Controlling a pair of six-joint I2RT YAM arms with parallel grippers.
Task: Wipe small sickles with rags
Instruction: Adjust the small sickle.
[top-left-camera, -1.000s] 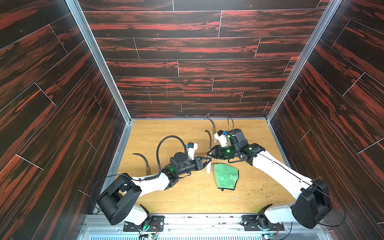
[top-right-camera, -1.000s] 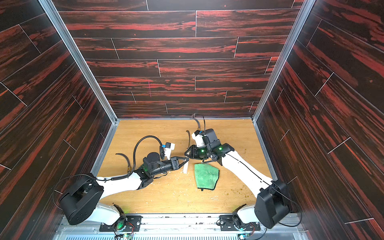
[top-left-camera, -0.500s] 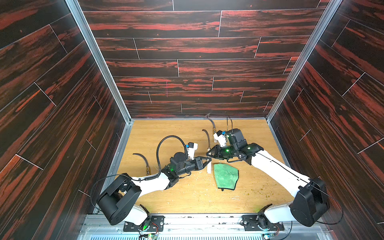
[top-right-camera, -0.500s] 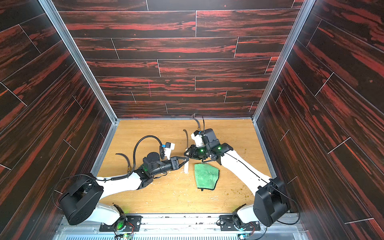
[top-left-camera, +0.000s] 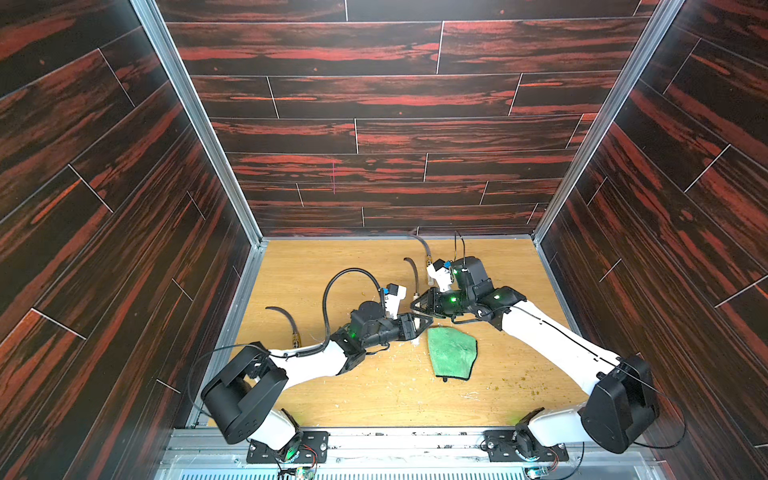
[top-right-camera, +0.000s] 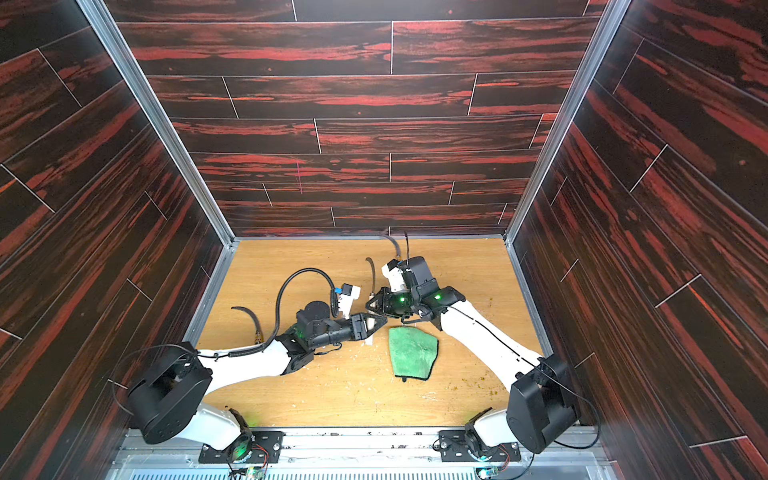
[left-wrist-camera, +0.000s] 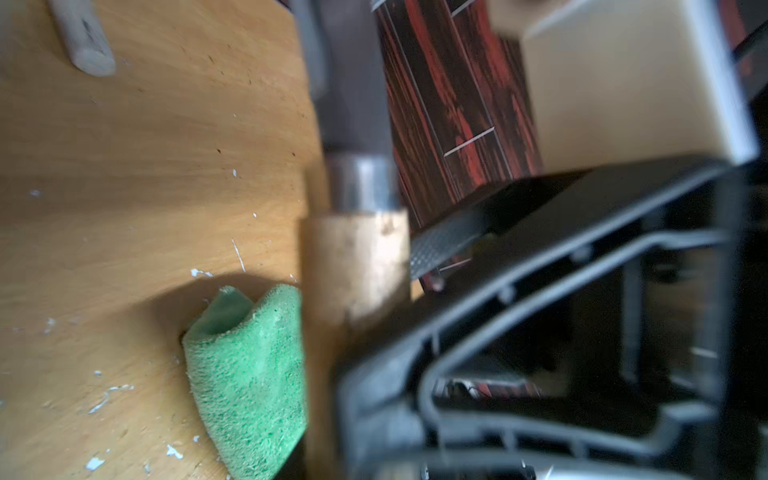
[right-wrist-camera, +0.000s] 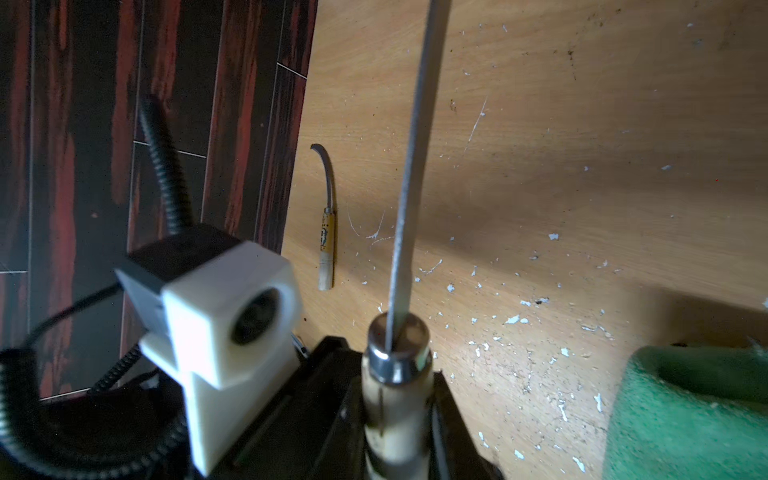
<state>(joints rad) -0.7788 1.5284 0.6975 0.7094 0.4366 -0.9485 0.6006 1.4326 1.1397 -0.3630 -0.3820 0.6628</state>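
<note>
Clamped right fingers (right-wrist-camera: 451, 432) narrowly on the pale handle of 1 sickle (right-wrist-camera: 395, 399), over the table (top-left-camera: 332, 266). Could not tell about left fingers (top-left-camera: 409, 327), close beside. Saw green rag (top-left-camera: 451, 353) flat nearby, a 2nd sickle (top-left-camera: 289, 322) and 3rd sickle (top-left-camera: 427, 255) lying apart.

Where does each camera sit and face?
Top views: high overhead, looking down at table; left arm, right arm show.
Left wrist: rides left arm, faces held sickle and rag; blurred black jaws show.
Right wrist: rides right arm, faces held sickle between its jaws; left arm's camera shows.
Both wrists share held sickle, rag.
</note>
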